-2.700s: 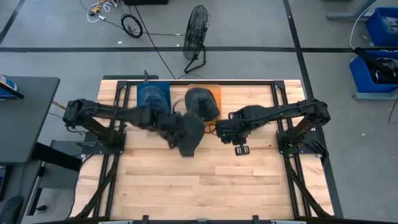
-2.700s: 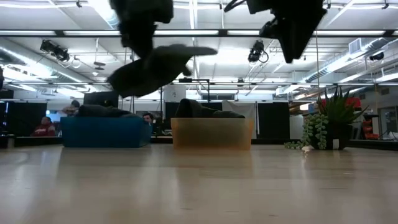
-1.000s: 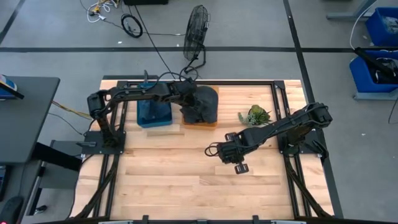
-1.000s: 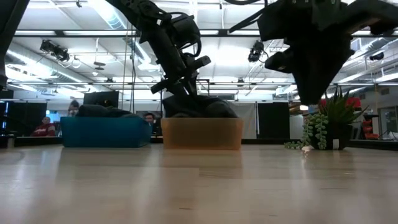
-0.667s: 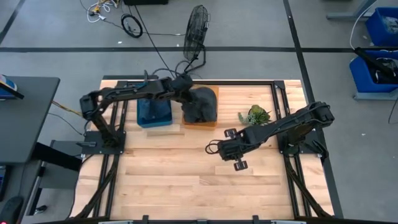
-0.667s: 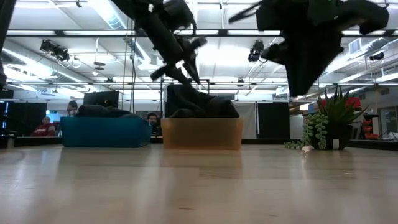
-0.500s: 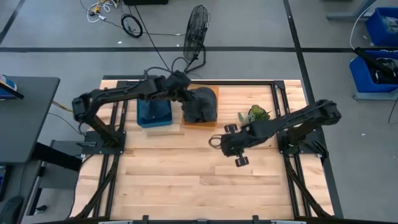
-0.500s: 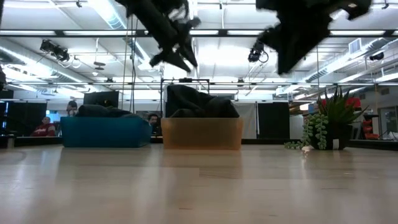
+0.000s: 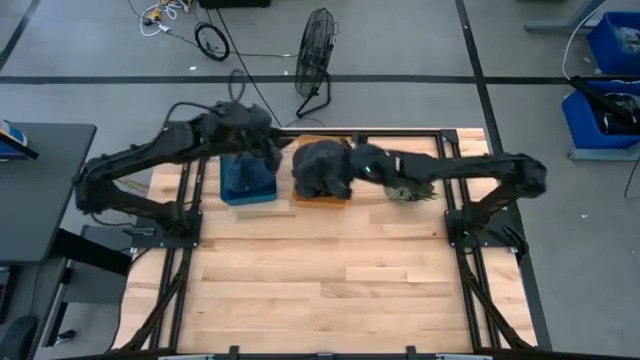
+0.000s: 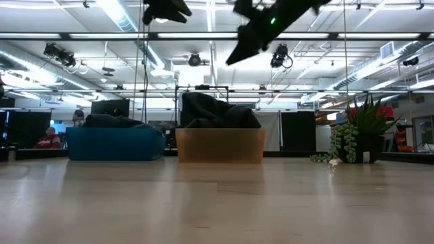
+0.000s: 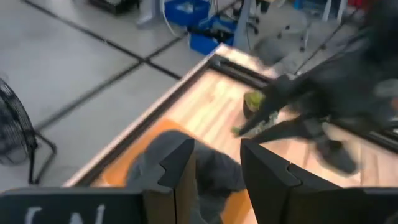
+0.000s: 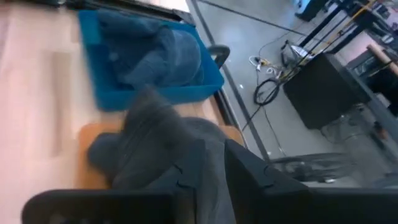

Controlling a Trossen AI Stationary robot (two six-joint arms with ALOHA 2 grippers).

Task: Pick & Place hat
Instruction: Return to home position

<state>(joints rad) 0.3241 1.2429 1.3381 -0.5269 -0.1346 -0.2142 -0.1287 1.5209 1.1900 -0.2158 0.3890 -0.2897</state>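
Observation:
A dark grey hat (image 9: 320, 168) lies heaped on top of an orange bin (image 10: 220, 146) at the table's far edge, with no gripper touching it. Beside it stands a blue bin (image 10: 112, 144) with a blue hat (image 12: 155, 53) lying inside. My left gripper (image 9: 262, 138) hangs high over the blue bin, open and empty. My right gripper (image 9: 352, 160) hovers above the right side of the dark hat (image 12: 155, 143). Its fingers stand a little apart with nothing between them.
A potted green plant (image 9: 410, 187) stands on the table right of the orange bin, under my right arm. Bare wooden tabletop (image 9: 330, 280) stretches from the bins to the near edge. A floor fan (image 9: 317, 45) stands beyond the far edge.
My left gripper has let go of the dark hat, risen and moved toward the table's far edge, over the blue bin. The hat stays heaped in the orange bin. My right gripper has climbed and swung from mid-table toward the far edge, up to the orange bin.

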